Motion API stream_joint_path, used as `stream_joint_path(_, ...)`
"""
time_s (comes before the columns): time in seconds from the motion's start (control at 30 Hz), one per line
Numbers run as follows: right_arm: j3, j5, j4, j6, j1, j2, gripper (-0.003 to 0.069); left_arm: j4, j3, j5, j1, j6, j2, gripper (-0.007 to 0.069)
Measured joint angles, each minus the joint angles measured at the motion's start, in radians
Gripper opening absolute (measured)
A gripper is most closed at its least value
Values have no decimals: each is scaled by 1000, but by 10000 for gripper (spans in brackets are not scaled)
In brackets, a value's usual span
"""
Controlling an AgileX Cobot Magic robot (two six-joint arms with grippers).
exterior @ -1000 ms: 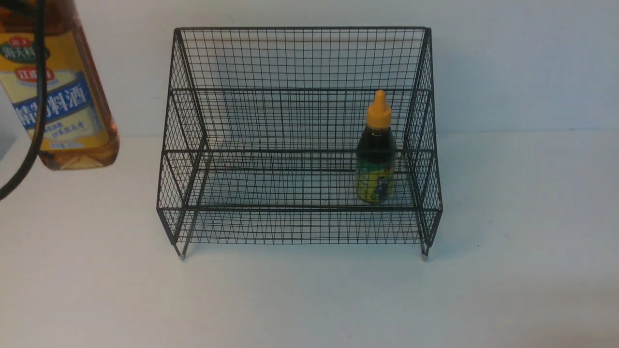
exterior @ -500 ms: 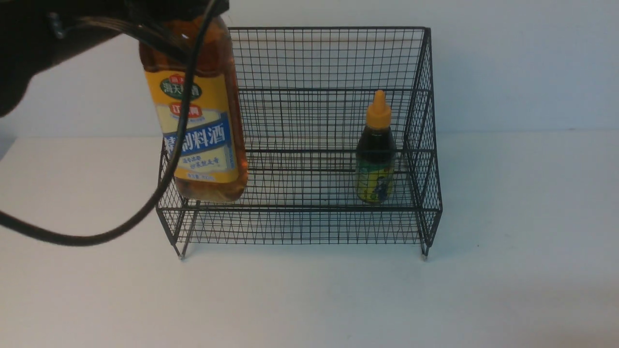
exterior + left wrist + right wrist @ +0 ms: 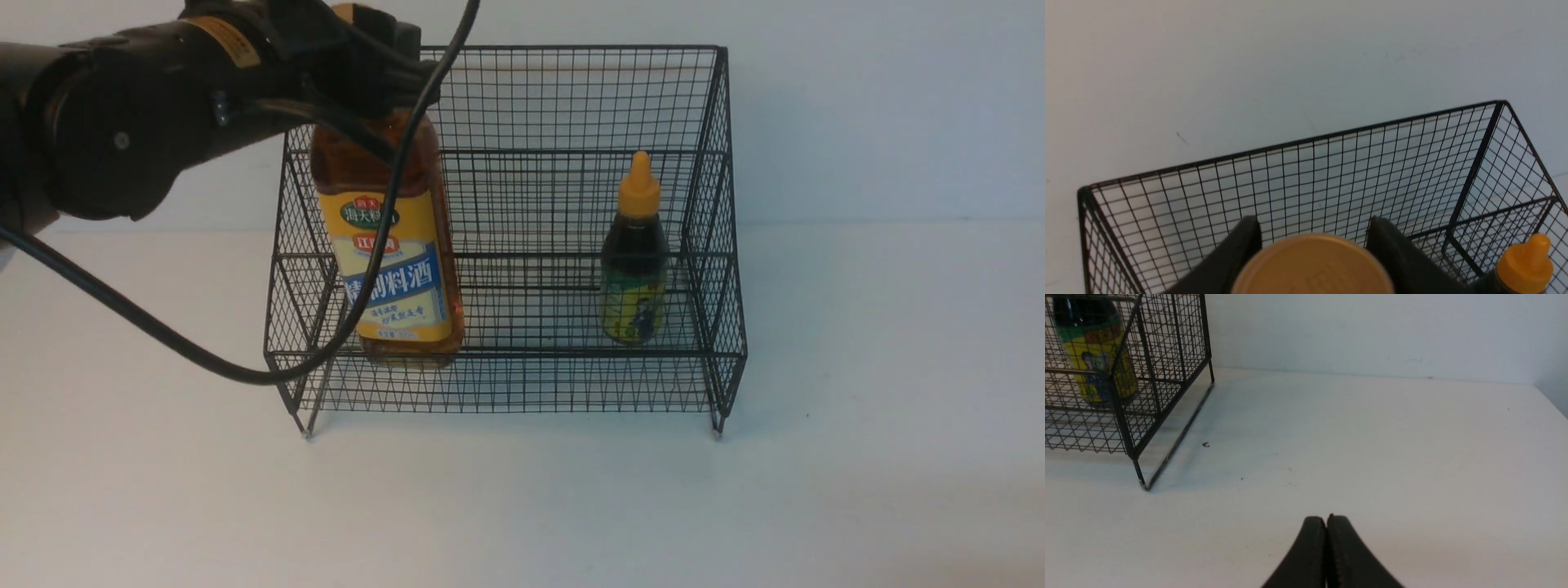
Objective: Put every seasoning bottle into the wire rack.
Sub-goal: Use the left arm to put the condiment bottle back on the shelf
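Amber bottle going down into the black wire rack.

Amber liquid filled the tall bottle (image 3: pixel 390 261), and the left claw (image 3: pixel 359 77) was clenched around its gold cap (image 3: pixel 1312 265). A second before, this bottle hung far out to the left of the wire rack (image 3: pixel 506 237). Then it had come over the rack's left side, upright, with its bottom low at the front rail. I could not tell if it was touching the wire floor yet. I think the claw only had to set it down and let go. The small dark bottle (image 3: pixel 634 261) with the orange top had not moved from the rack's right side. The right claw (image 3: pixel 1327 528) was squeezed tight with nothing in it, low over the white table (image 3: pixel 857 408), well apart from the rack. A plain pale wall (image 3: pixel 882 106) stood behind.
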Motion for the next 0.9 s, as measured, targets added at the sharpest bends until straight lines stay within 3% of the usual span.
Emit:
stream_joint_path(0.4,0,0,0,0,0,0,-15,3,57,94,0,-57,0,302)
stream_joint_path(0.9,0,0,0,0,0,0,-15,11,69,60,0,-73,18,302)
